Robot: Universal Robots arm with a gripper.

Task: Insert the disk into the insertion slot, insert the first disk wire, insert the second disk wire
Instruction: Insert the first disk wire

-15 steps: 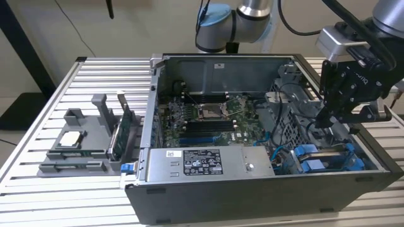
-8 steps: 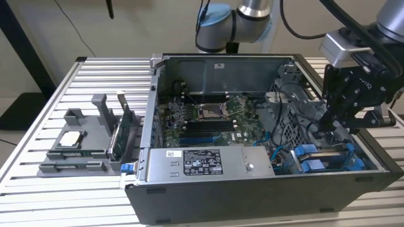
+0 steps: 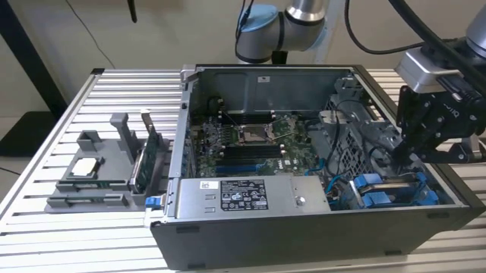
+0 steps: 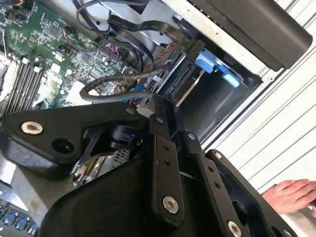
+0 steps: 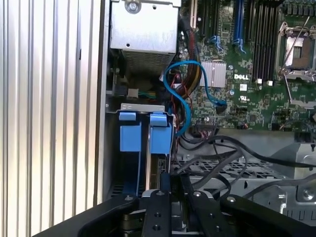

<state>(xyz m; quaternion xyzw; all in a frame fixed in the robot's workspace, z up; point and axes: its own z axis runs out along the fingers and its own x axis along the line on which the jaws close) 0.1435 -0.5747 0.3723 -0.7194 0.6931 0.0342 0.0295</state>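
Observation:
The disk's blue carrier front [image 5: 160, 138] shows inside the insertion slot of the grey drive cage [image 5: 142, 106], beside another blue-fronted unit [image 5: 129, 136]. In the exterior view both blue fronts [image 3: 377, 193] lie at the case's front corner on the exterior view's right. My gripper [image 3: 410, 156] reaches down into the case just above that cage. In the first wrist view its fingers [image 5: 157, 212] stand close together on a black disk wire connector [image 5: 165, 180] right at the disk's rear edge. The second wrist view shows the fingertips [image 4: 157, 116] close together among black cables.
Loose black cables [image 5: 232, 153] and a blue cable [image 5: 185, 94] lie beside the cage. The motherboard [image 3: 251, 142] and the power supply [image 3: 243, 196] fill the case. A grey tray of parts [image 3: 99, 170] stands on the exterior view's left. A person's hand [image 4: 291, 192] rests on the slatted table.

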